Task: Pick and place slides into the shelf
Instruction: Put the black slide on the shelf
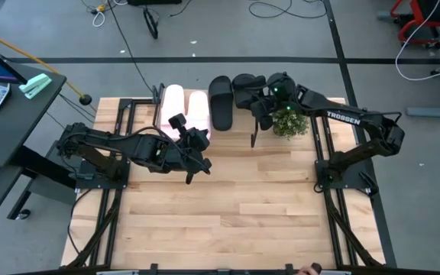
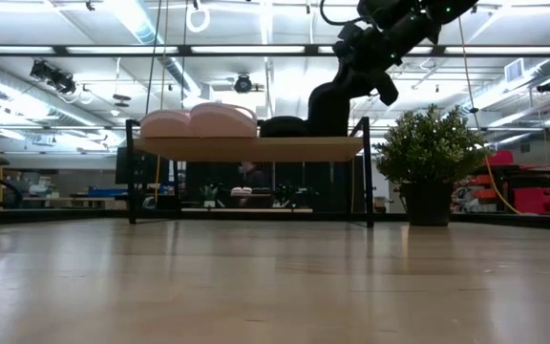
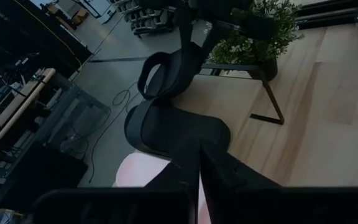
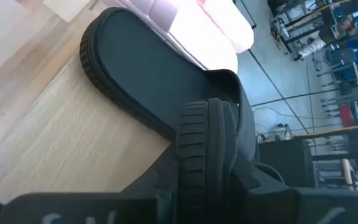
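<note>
The shelf point(image 2: 256, 149) stands at the table's far edge. On its plank top lie two pale pink slides point(image 1: 184, 108) side by side and, to their right, one black slide point(image 1: 221, 103). A second black slide point(image 1: 246, 90) is steeply tilted at the shelf's right end, with my right gripper point(image 1: 269, 95) shut on it. My left gripper point(image 1: 193, 169) is shut on nothing and hovers over the table in front of the pink slides. My right gripper pinches the black slide by one end between its two fingers; the ribbed sole edge point(image 4: 199, 149) shows between them. The fingers slant down from the table's right side. The slide stands steeply tilted point(image 2: 330, 103), its lower end at the shelf top; whether it rests there I cannot tell.
A potted plant point(image 1: 289, 122) stands on the table just right of the shelf, close under my right arm. The wooden tabletop point(image 1: 243, 214) stretches from the shelf to the near edge.
</note>
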You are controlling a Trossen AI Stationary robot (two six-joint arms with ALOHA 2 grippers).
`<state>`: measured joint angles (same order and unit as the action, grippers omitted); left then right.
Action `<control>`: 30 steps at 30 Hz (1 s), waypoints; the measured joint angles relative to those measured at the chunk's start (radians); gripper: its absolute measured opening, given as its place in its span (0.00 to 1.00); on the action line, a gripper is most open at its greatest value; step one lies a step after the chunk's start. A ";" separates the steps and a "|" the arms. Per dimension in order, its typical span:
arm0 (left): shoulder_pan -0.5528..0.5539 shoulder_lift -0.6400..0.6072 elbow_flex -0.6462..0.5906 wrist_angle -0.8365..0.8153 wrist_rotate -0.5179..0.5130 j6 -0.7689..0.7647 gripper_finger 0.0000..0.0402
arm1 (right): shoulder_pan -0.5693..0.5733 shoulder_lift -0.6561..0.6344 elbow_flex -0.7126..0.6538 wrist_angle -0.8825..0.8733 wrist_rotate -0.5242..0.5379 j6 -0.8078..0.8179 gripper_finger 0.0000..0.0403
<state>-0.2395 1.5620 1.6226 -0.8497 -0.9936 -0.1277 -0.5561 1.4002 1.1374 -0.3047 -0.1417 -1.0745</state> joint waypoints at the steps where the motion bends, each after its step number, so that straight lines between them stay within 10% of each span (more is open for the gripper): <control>1: 0.000 0.000 0.000 0.000 0.000 0.000 0.04 | 0.006 0.000 0.000 0.003 0.008 0.003 0.17; 30: 0.000 0.000 0.000 0.000 0.000 0.003 0.06 | 0.068 -0.002 0.021 0.010 -0.004 0.379 0.17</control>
<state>-0.2390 1.5616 1.6226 -0.8497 -0.9936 -0.1246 -0.4881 1.3987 1.1580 -0.2943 -0.1461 -0.6960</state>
